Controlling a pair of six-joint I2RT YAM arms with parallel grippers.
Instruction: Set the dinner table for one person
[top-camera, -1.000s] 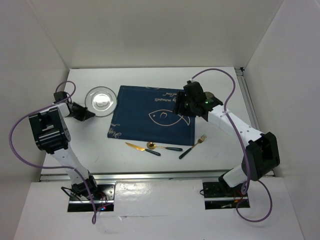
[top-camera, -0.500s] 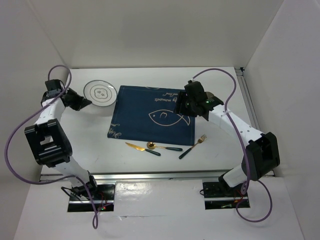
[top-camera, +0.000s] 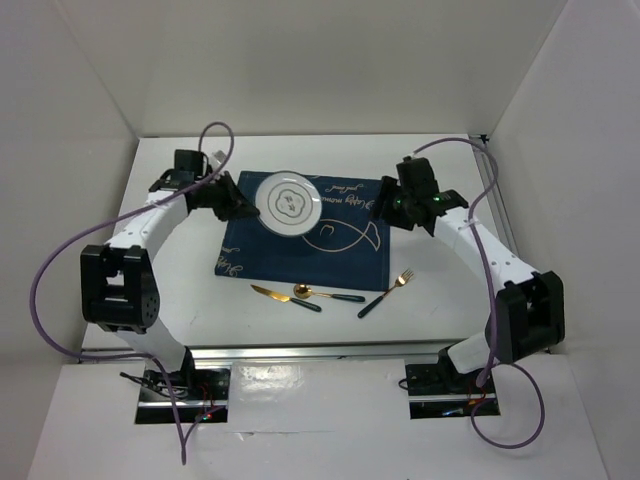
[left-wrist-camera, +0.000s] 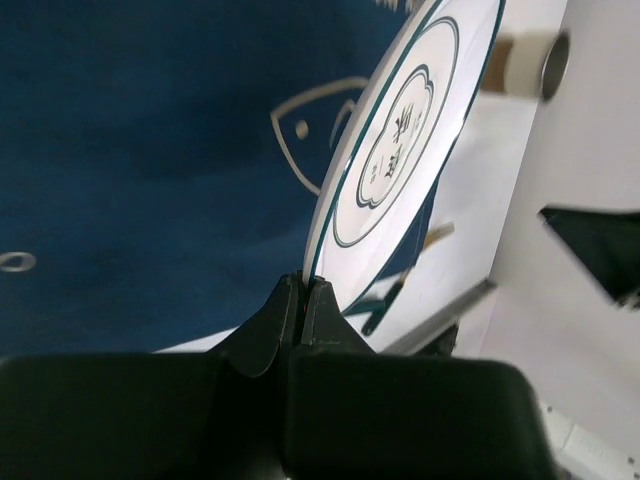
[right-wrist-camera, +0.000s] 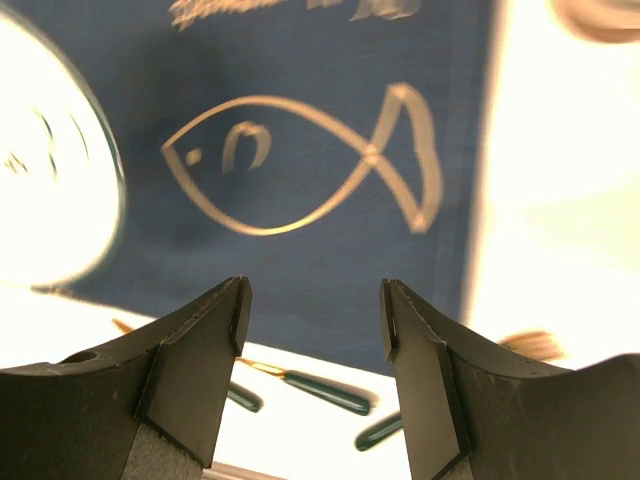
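- Now the left gripper is pinching the rim of the round white ceramic plate with a thin dark-green ring; the plate hangs over the far left part of the navy-blue cloth placemat with a white fish drawing; the large flat white tabletop lies under it all.
- The step in hand looks like seating the plate; carry it toward the mat's middle, level it, lower it slowly, and release only once it rests flat; a rim pinch gives little hold.
- The right gripper hangs spread and empty over the mat's right edge; it should leave that path free.
- The gold knife, gold spoon and gold fork lie on the tabletop just beside the mat's near edge.
- Whether the plate touches the cloth I cannot tell; the right wrist view shows only part of it; a pale roundish thing past the mat is cut off.
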